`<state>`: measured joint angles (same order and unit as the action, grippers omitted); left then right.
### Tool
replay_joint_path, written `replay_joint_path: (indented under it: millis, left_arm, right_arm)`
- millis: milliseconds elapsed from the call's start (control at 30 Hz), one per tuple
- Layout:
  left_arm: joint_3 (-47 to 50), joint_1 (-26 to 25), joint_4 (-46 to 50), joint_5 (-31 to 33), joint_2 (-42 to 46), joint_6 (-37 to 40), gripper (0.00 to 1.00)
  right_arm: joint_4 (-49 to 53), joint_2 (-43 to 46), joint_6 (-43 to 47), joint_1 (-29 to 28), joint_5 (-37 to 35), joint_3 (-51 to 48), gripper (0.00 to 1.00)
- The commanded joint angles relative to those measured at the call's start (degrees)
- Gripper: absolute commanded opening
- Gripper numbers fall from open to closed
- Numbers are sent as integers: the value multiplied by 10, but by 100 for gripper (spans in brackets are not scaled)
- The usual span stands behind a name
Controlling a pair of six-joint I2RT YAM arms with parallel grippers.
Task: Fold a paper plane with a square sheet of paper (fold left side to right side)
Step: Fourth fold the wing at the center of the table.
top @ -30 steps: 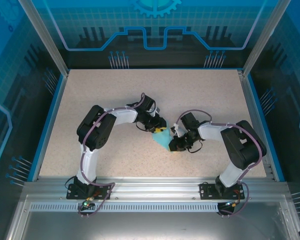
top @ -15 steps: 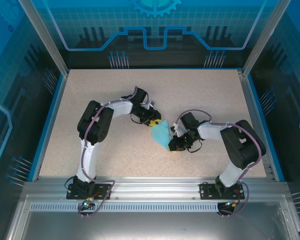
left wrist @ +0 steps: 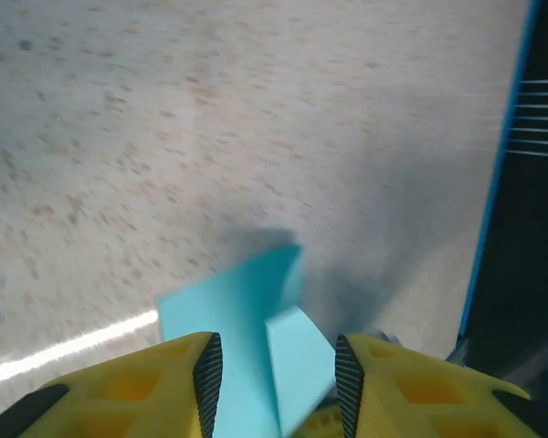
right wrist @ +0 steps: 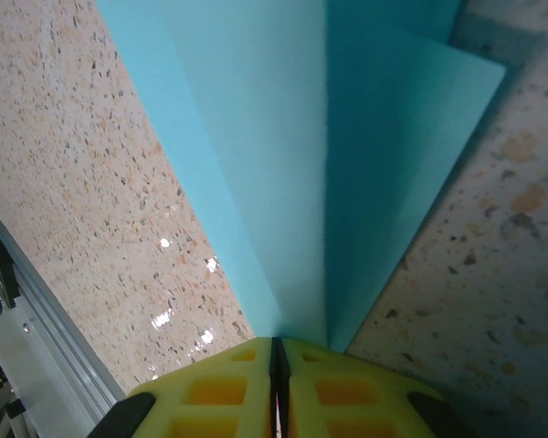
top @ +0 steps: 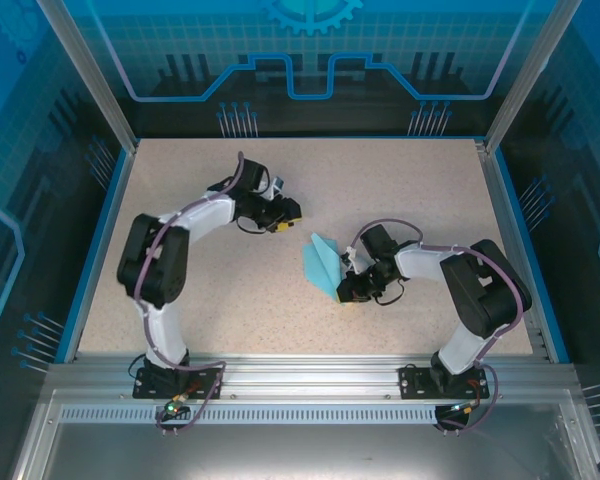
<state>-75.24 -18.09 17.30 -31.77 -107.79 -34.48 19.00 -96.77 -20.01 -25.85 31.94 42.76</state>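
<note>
The turquoise paper (top: 324,264), folded into a slim pointed shape with creases, lies on the speckled table (top: 400,190) right of centre. Its upper layers stand up a little. My right gripper (top: 347,287) is shut on the paper's near corner. In the right wrist view the yellow fingers (right wrist: 210,392) pinch the paper (right wrist: 283,164) where its creases meet. My left gripper (top: 285,217) hovers open to the upper left, apart from the paper. Beyond its open gripper (left wrist: 272,365) the left wrist view shows the paper (left wrist: 237,310) with one flap raised.
Blue rails border the table, with the right one (top: 500,230) close behind the right arm. An aluminium frame (top: 310,375) runs along the near edge. Bare tabletop stretches across the back and the left side.
My left gripper has let go of the paper and drawn back to the upper left, with its arm swinging outward. The paper now shows uncovered, its flap lifted. The right gripper has held still.
</note>
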Motion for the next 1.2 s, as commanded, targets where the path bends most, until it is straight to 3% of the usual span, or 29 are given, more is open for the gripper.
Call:
replay_joint_path:
  millis: [0, 233, 367, 600, 833, 1167]
  left_arm:
    - [48, -36, -15, -2, 49, 8, 42]
    - [81, -113, -81, -21, 21, -28, 37]
    - [60, -130, -110, -37, -25, -47, 36]
    - [29, -137, -108, -34, -69, -52, 36]
    - [0, -135, -46, 31, -114, -40, 36]
    - [0, -122, -28, 65, -156, -40, 34]
  right_arm:
    - [84, -28, -5, -14, -42, -18, 11]
    - [86, -32, -5, -14, -45, -14, 11]
    - [86, -33, -5, -15, -45, -15, 11]
    - [87, -35, -6, -15, -47, -14, 12]
    - [94, -34, -3, -15, -50, -12, 11]
    - [108, -18, 3, -15, -53, -14, 11]
